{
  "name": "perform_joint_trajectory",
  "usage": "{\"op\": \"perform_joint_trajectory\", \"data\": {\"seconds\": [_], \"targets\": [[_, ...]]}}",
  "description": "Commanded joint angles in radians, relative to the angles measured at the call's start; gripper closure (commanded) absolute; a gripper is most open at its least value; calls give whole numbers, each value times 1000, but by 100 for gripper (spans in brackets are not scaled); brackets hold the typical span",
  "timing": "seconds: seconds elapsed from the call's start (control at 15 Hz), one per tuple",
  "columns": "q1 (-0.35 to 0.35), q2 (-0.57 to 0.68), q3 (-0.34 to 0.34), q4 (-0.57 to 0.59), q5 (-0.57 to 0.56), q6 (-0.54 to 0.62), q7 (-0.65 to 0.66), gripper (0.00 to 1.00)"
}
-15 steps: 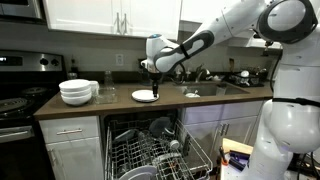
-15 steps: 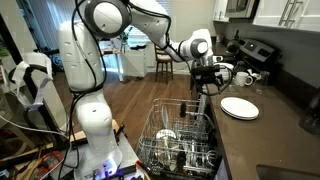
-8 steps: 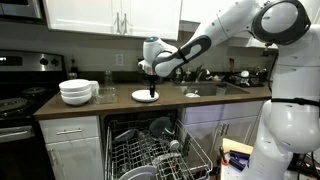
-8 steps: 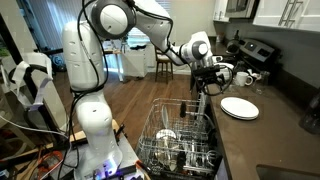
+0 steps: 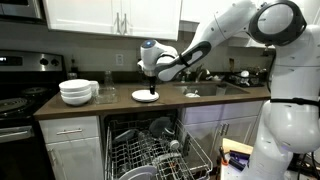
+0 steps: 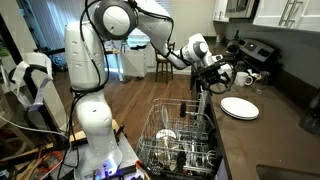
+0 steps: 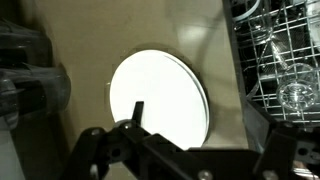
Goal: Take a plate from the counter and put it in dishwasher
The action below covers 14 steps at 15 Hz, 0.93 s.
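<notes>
Up front, the dishwasher point(image 5: 150, 152) is seen open with its rack pulled out. Behind it, two stacked plates lie flat on the counter point(image 5: 205, 101). The gripper point(image 5: 149, 87) is moving above the counter's front edge beside them, jaws spread wide, nothing gripped.

Beside the gripper point(image 5: 148, 88), bare dark brown counter point(image 5: 120, 103) rings the small round white plates point(image 5: 145, 96), leaving room at their rims. To one side, well apart, stands a stack of deep white bowls point(image 5: 77, 92). To the other, the counter is mostly bare up to the steel sink. Below the counter edge, the pulled-out grey wire dishwasher rack point(image 6: 185, 132) lies open from above, partly filled with dishes.
</notes>
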Motion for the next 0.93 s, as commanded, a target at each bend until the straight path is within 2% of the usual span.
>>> {"op": "perform_joint_trajectory", "data": {"seconds": [0.0, 0.2, 0.4, 0.47, 0.87], "targets": [[1, 87, 8, 84, -105, 33, 90, 0], [7, 151, 10, 140, -163, 93, 165, 0], [39, 214, -15, 196, -335, 124, 351, 0], [10, 164, 13, 144, -247, 105, 251, 0], [12, 177, 5, 145, -275, 91, 287, 0]]}}
